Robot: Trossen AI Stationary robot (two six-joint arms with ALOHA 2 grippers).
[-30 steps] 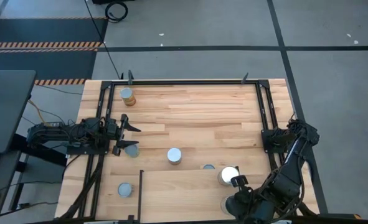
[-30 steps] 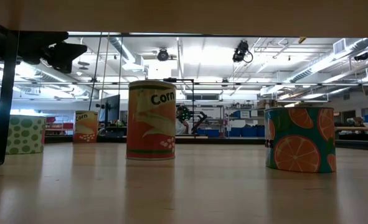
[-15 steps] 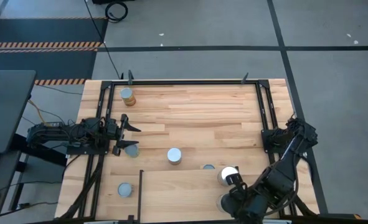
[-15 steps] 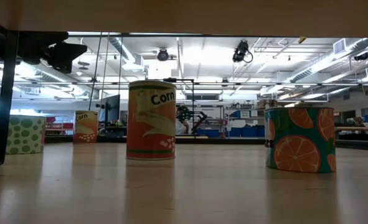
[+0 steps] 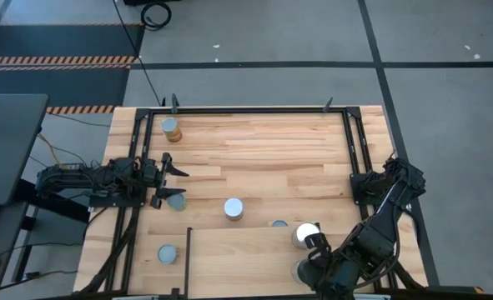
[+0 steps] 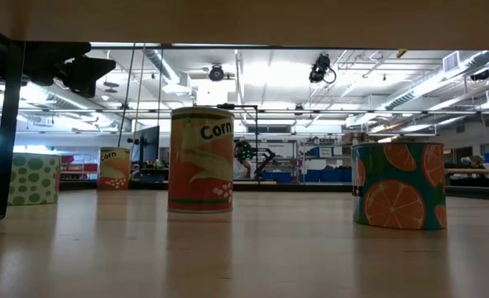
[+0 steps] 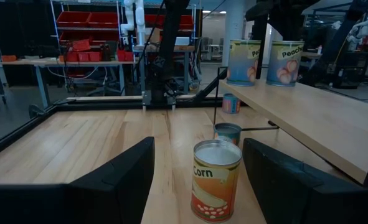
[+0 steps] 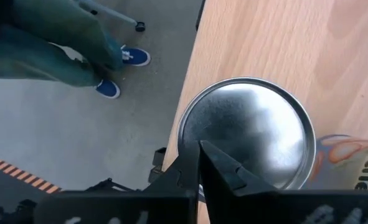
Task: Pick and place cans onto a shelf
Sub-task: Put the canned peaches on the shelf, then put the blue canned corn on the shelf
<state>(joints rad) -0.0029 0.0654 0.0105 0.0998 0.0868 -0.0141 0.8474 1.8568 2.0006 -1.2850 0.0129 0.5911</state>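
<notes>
**Cans spread over the table, two already up on the shelf**

Cans sit scattered across the wooden table (image 5: 263, 150). From above, a tan-sided can (image 5: 171, 128) stands near the far left corner, a grey-topped can (image 5: 176, 201) lies just beside the left gripper (image 5: 173, 183), the corn can (image 5: 233, 208) stands mid-table, and another can (image 5: 168, 253) sits near the front left. A wide stretch of bare wood lies open across the far half of the table, bounded by black rails (image 5: 254, 109) along the far and side edges.

The left gripper holds nothing; its fingers (image 7: 118, 180) stand spread wide, with the corn can (image 7: 215, 180) ahead between them but well apart from them. The shelf (image 7: 308, 118) runs along one side in this view, carrying two peach cans (image 7: 263, 62) near its far end.

The right gripper (image 5: 311, 268) hovers at the front right edge, its fingers (image 8: 224, 171) pressed together directly over a silver can top (image 8: 249, 137). Whether they touch the lid cannot be told. A bright white can top (image 5: 304, 233) shows just beside the arm, and the arm hides much of what lies under it. Beyond the table edge, a person's blue shoes (image 8: 124, 71) show on the floor.

At table height, an orange-patterned can (image 6: 397, 184) and a green-dotted can (image 6: 33, 178) stand either side of the corn can.
</notes>
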